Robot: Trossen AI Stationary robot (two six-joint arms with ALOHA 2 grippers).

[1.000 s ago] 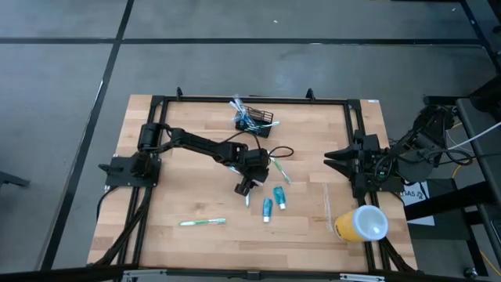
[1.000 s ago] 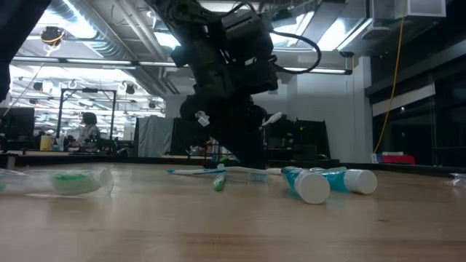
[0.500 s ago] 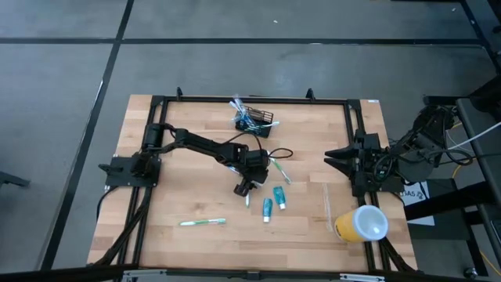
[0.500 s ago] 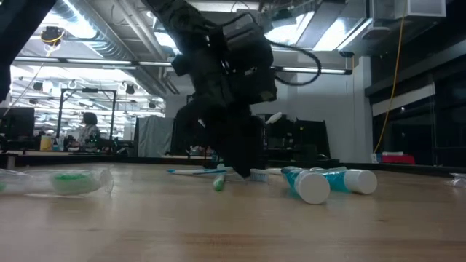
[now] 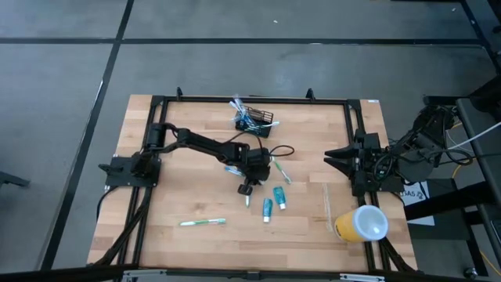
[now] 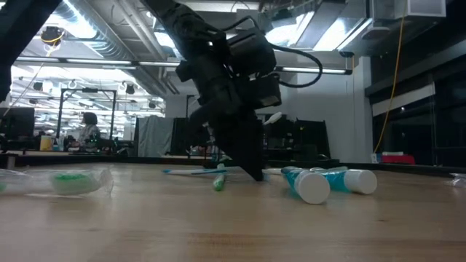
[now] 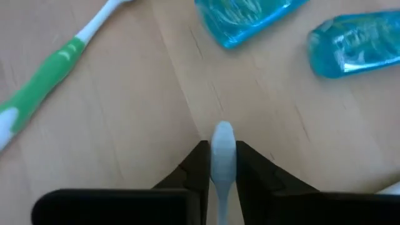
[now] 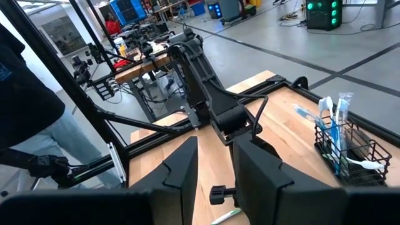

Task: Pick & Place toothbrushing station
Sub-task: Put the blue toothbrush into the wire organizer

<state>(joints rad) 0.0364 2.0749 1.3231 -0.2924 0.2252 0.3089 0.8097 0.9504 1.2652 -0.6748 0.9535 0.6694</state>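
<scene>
The toothbrushing station (image 5: 258, 121) is a low black wire-mesh holder standing at the table's far middle, with brushes and tubes sticking out of it; it also shows in the right wrist view (image 8: 347, 150). My left gripper (image 5: 246, 188) is down at mid-table, shut on a pale toothbrush (image 7: 223, 147) that lies on the wood. My right gripper (image 5: 333, 159) hangs high at the table's right side, open, with nothing between its fingers (image 8: 215, 169). My left gripper pinches the pale toothbrush between its two fingers (image 7: 199, 165), close to one rounded end (image 7: 223, 134), which sticks out just past the fingertips. The fingers slant down from the table's left and far side and lie along the brush. The gripper hides the rest of the brush except its blue other end, which shows past the gripper's left side.
Two blue toothpaste tubes (image 5: 266, 207) (image 5: 279, 197) lie just right of my left gripper. One green-and-white toothbrush (image 5: 280, 171) lies beside it and another (image 5: 203, 222) near the front edge. A yellow cup with a white lid (image 5: 362, 223) lies at the front right.
My left gripper has sunk a little toward the table and its fingers have shut on the pale toothbrush. My right arm has kept still.
</scene>
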